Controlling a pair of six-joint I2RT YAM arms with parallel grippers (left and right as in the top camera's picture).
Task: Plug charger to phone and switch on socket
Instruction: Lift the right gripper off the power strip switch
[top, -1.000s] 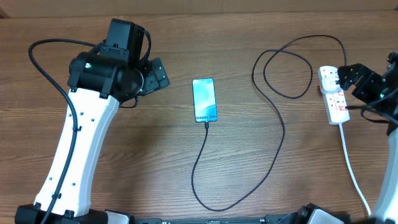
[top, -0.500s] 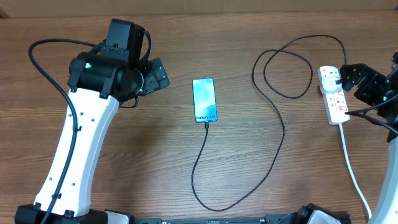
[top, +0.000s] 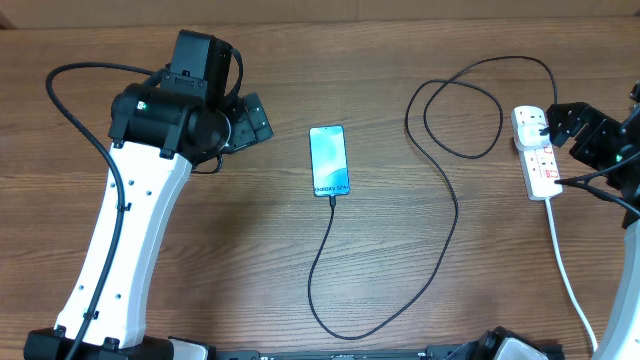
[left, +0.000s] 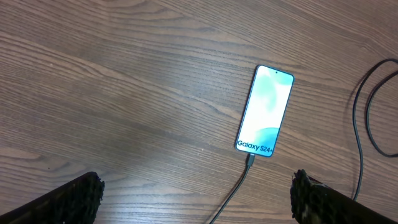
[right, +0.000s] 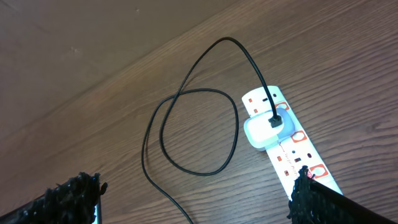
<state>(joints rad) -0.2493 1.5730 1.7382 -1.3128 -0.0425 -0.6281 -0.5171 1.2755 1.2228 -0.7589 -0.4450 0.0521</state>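
Observation:
The phone lies face up mid-table, its teal screen lit. The black charger cable has its tip in the phone's near end, loops over the table, and ends at a white adapter in the socket strip at the right. My left gripper is open and empty, left of the phone. In the left wrist view the phone and connector lie ahead of the open jaws. My right gripper is open beside the strip. In the right wrist view one finger of the open jaws overlaps the strip near a red switch.
The strip's thick white cord runs toward the front right edge. The black cable forms a loop at the back right and a long bend at the front. The left arm stretches along the left side.
My right gripper shifted slightly to the right beside the strip, then held still. The left arm, phone and cable have not moved.

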